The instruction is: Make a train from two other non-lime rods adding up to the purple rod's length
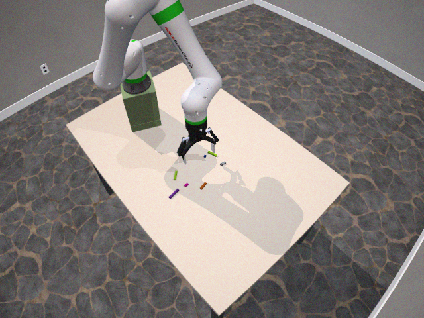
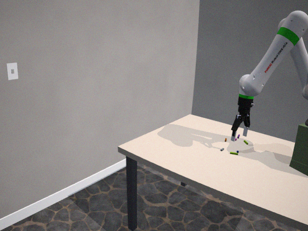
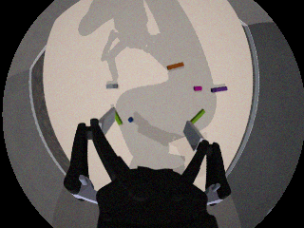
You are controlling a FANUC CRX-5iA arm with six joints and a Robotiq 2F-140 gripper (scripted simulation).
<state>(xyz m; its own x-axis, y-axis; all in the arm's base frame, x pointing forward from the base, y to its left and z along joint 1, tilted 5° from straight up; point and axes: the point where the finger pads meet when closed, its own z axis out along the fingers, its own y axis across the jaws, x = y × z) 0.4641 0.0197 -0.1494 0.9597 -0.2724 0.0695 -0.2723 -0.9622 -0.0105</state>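
My gripper (image 1: 199, 155) (image 2: 239, 135) (image 3: 150, 121) is open and empty above the table. The purple rod (image 1: 173, 193) (image 2: 238, 136) (image 3: 218, 89) lies flat, with the magenta rod (image 1: 186, 185) (image 2: 236, 139) (image 3: 198, 88) near one end, apart from it. The orange rod (image 1: 203, 185) (image 2: 225, 139) (image 3: 175, 66) lies separately, turned slightly differently from the magenta rod in the wrist view. The grey rod (image 1: 222, 163) (image 2: 222, 149) (image 3: 112, 86) lies well away from the orange one. The small blue rod (image 1: 205, 156) (image 2: 237, 151) (image 3: 130, 120) lies alone. No rods touch.
One lime rod (image 1: 212, 153) (image 2: 233, 153) (image 3: 118, 118) lies beside the blue rod. Another lime rod (image 1: 175, 175) (image 2: 245, 142) (image 3: 198, 116) lies near the magenta and purple rods. The arm's green pedestal (image 1: 142, 109) (image 2: 299, 151) stands on the table (image 1: 291, 164) (image 2: 173, 154).
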